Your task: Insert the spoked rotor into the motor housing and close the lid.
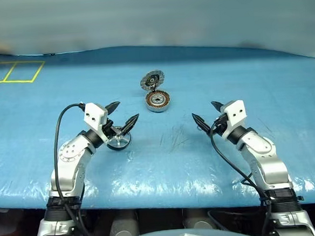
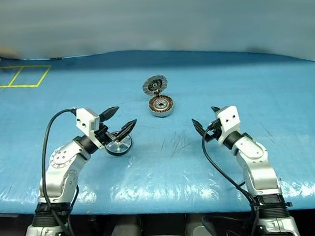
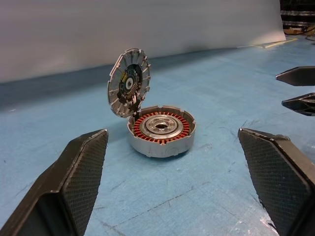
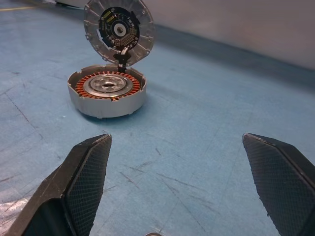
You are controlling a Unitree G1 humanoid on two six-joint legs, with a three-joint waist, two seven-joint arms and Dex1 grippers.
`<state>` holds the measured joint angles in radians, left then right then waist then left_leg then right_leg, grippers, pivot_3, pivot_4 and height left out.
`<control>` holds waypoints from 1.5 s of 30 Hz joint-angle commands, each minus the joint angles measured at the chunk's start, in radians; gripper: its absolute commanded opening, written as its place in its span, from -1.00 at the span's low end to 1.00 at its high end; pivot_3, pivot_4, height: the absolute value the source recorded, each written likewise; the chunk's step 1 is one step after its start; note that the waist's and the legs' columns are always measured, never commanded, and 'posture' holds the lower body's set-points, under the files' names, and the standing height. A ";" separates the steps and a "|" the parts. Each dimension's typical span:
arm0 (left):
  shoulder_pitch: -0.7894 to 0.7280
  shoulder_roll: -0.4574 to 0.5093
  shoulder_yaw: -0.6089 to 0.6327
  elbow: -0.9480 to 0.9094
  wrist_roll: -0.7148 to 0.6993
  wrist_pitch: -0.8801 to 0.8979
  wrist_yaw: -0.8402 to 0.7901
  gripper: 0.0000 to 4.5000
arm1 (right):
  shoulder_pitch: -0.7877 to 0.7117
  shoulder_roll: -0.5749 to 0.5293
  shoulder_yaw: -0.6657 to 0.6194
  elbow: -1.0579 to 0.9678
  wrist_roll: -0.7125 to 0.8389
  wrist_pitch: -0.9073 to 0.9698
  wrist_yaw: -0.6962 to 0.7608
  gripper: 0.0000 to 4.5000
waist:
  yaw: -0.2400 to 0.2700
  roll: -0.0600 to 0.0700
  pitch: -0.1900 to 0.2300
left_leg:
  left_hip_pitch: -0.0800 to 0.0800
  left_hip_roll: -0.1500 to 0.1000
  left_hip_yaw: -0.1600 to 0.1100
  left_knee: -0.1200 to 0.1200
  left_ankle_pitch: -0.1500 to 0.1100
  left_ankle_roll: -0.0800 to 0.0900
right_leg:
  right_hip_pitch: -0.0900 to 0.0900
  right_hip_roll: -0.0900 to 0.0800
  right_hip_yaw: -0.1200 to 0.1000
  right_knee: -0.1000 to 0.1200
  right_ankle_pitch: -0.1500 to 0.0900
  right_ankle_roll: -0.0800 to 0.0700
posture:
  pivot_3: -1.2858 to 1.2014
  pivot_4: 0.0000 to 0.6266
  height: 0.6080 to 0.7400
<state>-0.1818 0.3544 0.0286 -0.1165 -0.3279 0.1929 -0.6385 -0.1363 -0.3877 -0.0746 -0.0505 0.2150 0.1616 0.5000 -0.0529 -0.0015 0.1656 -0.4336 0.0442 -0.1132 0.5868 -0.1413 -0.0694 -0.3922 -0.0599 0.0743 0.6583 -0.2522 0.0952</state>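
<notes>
Both tools, left tool [image 1: 123, 114] and right tool [image 1: 206, 114], stand wide open and empty; the spoked rotor [image 1: 118, 140], apparently beneath the left tool, could skid on the tabletop [image 1: 214, 162], and the lid [image 1: 152, 80], upright at twelve o'clock of the motor housing [image 1: 158, 100], could be knocked shut.

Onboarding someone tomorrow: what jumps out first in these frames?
The motor housing sits mid-table on the blue table cover, copper windings exposed, its lid hinged up at the far rim. The spoked rotor lies on the cover nearer the robot, under the left gripper. The left gripper and the right gripper hover with fingers spread wide, holding nothing.
</notes>
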 commanded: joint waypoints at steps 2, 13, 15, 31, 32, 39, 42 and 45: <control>0.006 0.016 0.018 -0.012 0.006 -0.021 0.002 1.00 | -0.030 -0.001 -0.012 0.004 -0.003 -0.007 -0.009 1.00 | 0.002 0.000 0.000 | 0.000 0.000 0.000 0.000 0.000 0.000 | 0.000 0.000 0.000 0.000 0.000 0.000 | 0.03 -0.52 1.00; -0.016 0.038 0.033 0.028 -0.006 -0.040 -0.015 1.00 | -0.013 -0.008 -0.022 -0.012 0.025 -0.001 0.017 1.00 | 0.002 0.000 0.000 | -0.001 0.000 0.000 0.000 0.000 0.000 | -0.001 0.000 0.000 0.000 0.000 0.000 | 0.03 -0.52 1.00; -0.021 0.032 0.032 0.032 -0.007 -0.046 -0.015 1.00 | -0.015 -0.009 -0.020 -0.012 0.030 0.002 0.025 1.00 | 0.002 0.000 0.000 | -0.001 0.000 0.000 0.000 0.000 0.000 | -0.001 0.000 0.000 0.000 0.000 0.000 | 0.03 -0.52 1.00; -0.026 -0.009 0.022 0.029 -0.002 -0.085 0.004 1.00 | -0.031 -0.009 0.004 0.000 0.010 -0.007 0.042 1.00 | 0.002 -0.001 0.000 | -0.001 0.000 0.000 0.000 0.000 0.000 | -0.001 0.000 0.000 0.000 0.000 0.000 | 0.03 -0.52 1.00; -0.022 -0.007 0.016 0.029 0.004 -0.083 0.005 1.00 | -0.035 -0.008 0.006 0.004 0.008 -0.010 0.041 1.00 | 0.002 -0.001 0.000 | -0.001 0.000 0.000 0.000 0.000 0.000 | -0.001 0.000 0.000 0.000 0.000 0.000 | 0.03 -0.52 1.00; -0.009 0.004 0.013 0.026 0.023 -0.084 0.011 1.00 | -0.044 -0.026 0.044 0.007 -0.018 0.006 0.070 1.00 | 0.002 -0.001 0.000 | -0.001 0.000 0.000 0.000 0.000 0.000 | -0.001 0.000 0.000 0.000 0.000 0.000 | 0.03 -0.52 1.00; -0.001 0.008 0.013 0.020 0.041 -0.091 0.027 1.00 | -0.069 -0.065 0.078 0.011 -0.071 0.021 0.084 1.00 | 0.002 -0.001 0.000 | -0.001 0.000 0.000 0.000 0.000 0.000 | -0.001 0.000 0.000 0.000 0.000 0.000 | 0.03 -0.52 1.00; 0.004 0.006 0.009 0.017 0.058 -0.100 0.038 1.00 | -0.139 -0.158 0.170 0.035 -0.189 0.035 0.131 1.00 | 0.002 -0.001 0.001 | -0.001 0.000 0.000 0.000 0.000 0.000 | -0.001 0.000 0.000 0.000 0.000 0.000 | 0.03 -0.52 1.00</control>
<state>-0.1751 0.3574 0.0305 -0.0764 -0.2791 0.1188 -0.6078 -0.2427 -0.5233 0.0750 -0.0044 0.0731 0.1973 0.6105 -0.0513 -0.0021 0.1663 -0.4347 0.0441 -0.1125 0.5871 -0.1412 -0.0695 -0.3936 -0.0601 0.0747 0.6583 -0.2521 0.0953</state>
